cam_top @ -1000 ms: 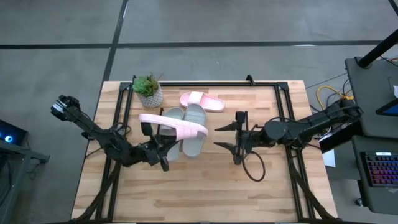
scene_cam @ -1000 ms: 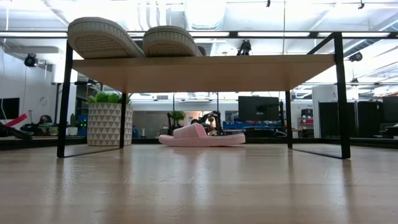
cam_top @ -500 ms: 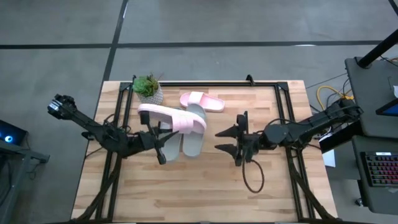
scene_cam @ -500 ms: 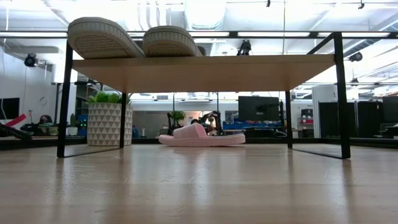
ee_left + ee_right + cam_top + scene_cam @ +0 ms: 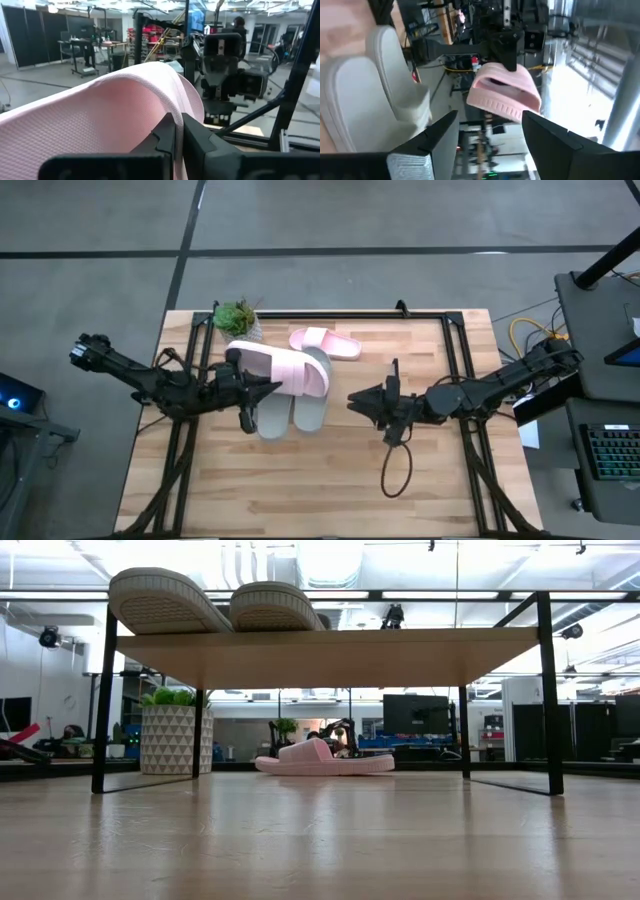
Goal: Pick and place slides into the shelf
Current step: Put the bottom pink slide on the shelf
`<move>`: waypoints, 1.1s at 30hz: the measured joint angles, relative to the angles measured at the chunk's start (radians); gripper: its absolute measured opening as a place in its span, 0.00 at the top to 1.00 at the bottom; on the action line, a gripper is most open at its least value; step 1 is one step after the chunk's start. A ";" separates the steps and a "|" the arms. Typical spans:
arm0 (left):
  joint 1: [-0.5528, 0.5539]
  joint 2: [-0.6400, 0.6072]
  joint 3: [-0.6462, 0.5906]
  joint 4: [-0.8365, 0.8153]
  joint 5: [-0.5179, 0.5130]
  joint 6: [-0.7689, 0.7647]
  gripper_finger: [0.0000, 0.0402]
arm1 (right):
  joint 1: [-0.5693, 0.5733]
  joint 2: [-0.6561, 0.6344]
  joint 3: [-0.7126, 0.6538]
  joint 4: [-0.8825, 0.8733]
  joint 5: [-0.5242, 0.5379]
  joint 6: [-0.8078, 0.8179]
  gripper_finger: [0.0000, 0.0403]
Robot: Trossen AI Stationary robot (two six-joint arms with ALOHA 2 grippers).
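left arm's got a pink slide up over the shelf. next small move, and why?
Probably ease it right and lower it. The left gripper holds the pink slide above the two grey slides already on the shelf; the bare board lies to their right. The right gripper waits open nearby.

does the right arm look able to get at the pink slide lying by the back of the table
Probably yes. The right end effector is open and empty, and the loose pink slide lies flat with bare wood between them. The left end effector, shut on the other pink slide over the grey slides, stays off to one side.
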 joint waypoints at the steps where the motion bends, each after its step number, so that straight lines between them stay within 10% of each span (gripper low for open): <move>1: 0.002 0.000 0.000 0.000 0.004 -0.009 1.00 | 0.000 0.000 0.000 -0.001 0.000 -0.036 0.48; 13: 0.048 -0.003 0.000 -0.073 0.079 -0.214 1.00 | 0.000 0.000 0.000 0.004 0.009 -0.457 0.48; 33: 0.178 0.063 0.004 -0.068 0.256 -0.322 1.00 | -0.048 0.108 0.020 0.104 0.017 -0.606 0.48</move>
